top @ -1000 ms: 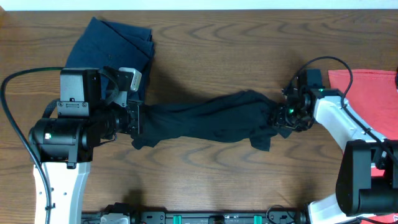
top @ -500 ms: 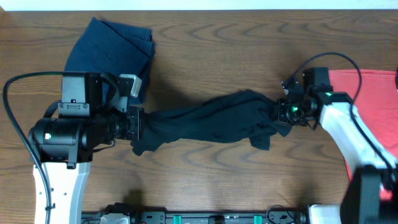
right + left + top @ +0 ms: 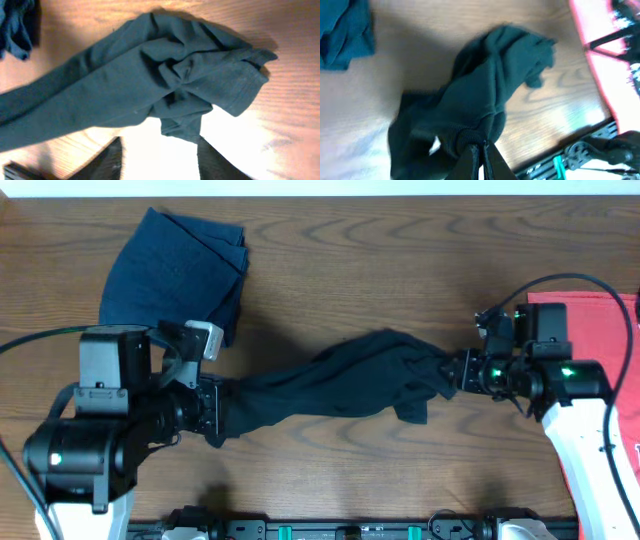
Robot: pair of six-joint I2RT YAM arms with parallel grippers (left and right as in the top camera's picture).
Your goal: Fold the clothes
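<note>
Black T-shirt (image 3: 330,380) in left jaws (right jaws spread).

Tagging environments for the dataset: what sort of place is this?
Probably a lab bench rig: wooden table, left arm and right arm at it, black T-shirt between them.
</note>
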